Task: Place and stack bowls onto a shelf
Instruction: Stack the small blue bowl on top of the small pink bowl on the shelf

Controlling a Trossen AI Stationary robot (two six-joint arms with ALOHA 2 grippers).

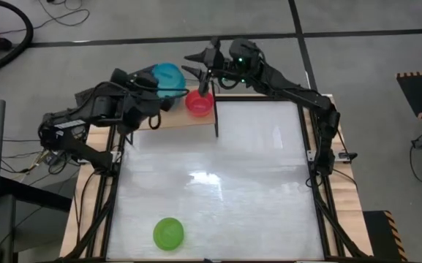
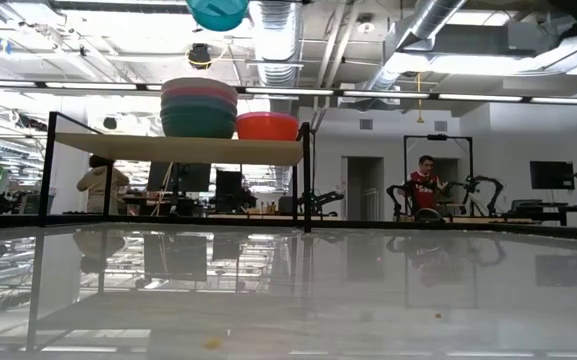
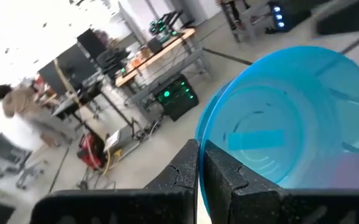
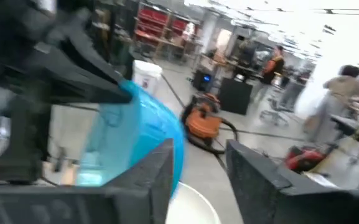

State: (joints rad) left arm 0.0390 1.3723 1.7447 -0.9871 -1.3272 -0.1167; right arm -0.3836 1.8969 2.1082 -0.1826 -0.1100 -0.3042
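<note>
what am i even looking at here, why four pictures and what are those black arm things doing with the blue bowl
Those are two robot arms working at a white table. One picture looks straight down from above, one looks level across the tabletop, and two come from cameras on the arms' wrists.

The left gripper is shut on the rim of a cyan bowl, holding it up above a small wooden shelf at the table's far end. On the shelf stand a stack of bowls and, beside it, a red bowl. The right gripper, fingers open, hovers over the shelf close to the cyan bowl. A lime bowl waits alone on the table's near side.
</note>
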